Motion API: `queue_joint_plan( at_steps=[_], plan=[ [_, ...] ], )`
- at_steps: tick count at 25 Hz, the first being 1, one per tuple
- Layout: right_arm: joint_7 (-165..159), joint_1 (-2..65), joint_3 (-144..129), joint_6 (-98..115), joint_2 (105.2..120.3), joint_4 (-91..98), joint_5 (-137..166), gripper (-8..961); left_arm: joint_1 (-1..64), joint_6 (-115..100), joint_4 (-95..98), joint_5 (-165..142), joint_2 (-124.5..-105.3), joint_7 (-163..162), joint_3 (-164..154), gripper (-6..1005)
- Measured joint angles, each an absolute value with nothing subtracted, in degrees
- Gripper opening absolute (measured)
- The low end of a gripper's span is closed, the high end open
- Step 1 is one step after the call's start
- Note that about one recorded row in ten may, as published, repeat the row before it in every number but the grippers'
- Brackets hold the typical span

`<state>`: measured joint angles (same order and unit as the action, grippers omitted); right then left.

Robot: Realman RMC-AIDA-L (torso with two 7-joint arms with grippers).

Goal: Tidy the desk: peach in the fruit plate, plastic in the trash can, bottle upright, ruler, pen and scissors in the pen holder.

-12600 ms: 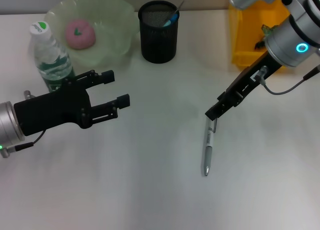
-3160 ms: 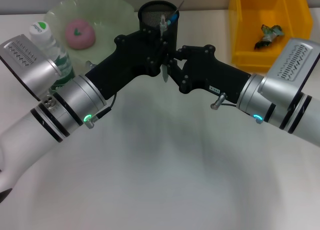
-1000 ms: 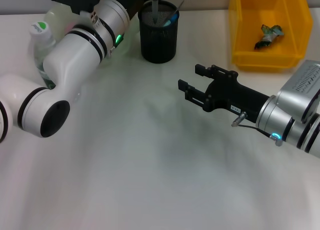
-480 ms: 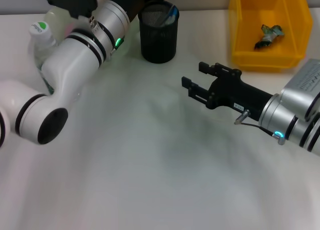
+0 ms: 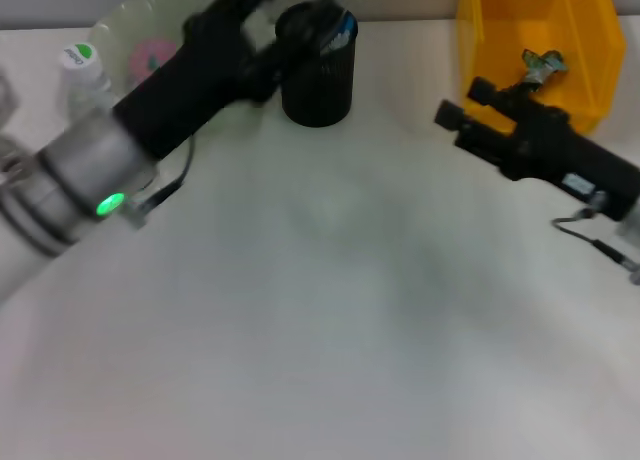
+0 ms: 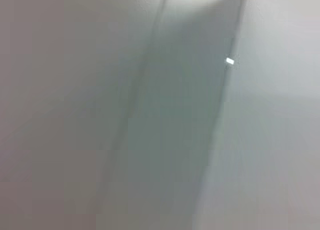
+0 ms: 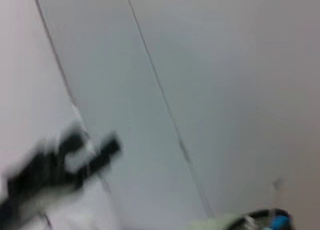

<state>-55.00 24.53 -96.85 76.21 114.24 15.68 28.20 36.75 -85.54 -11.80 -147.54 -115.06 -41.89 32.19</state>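
Observation:
The black mesh pen holder [image 5: 318,80] stands at the back of the white desk [image 5: 320,310], with a blue-tipped item [image 5: 341,28] poking out of it. Ruler, pen and scissors cannot be told apart inside. My left gripper [image 5: 288,2] hovers open just above and left of the holder's rim; it also shows blurred in the right wrist view as the left gripper [image 7: 90,145]. The pink peach [image 5: 151,58] lies in the green fruit plate [image 5: 115,30]. The bottle [image 5: 80,68] stands upright beside it. My right gripper [image 5: 462,100] is open, empty, near the yellow trash can [image 5: 500,40] holding the plastic [image 5: 537,65].
The left arm's black forearm [image 5: 170,100] crosses in front of the plate and bottle. The right arm [image 5: 560,155] lies along the desk's right side, in front of the trash can. The left wrist view shows only a blurred pale surface.
The left arm has swung up and straightened, its gripper now beside the holder's rim. My right gripper has pulled back and to the right, from mid-desk to the trash can.

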Motion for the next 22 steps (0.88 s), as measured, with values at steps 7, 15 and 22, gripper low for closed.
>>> queue_joint_plan(
  at_steps=[7,15,22],
  plan=[
    [-60.73,26.44,-96.67,91.04,107.2,12.45,40.5,736,35.98,-100.95,6.39,-160.84,-113.4,-56.01,28.37,813],
    [-60.74,30.48,-96.62,91.99,105.71,13.42,57.63,822,35.16,-102.64,13.27,-161.68,-113.37,-56.67,14.37,812],
    [-61.0,31.41,-96.59,88.28,107.36,15.45,62.3,822,34.88,-103.05,13.95,-161.67,-114.52,-54.23,12.23,811]
  ],
)
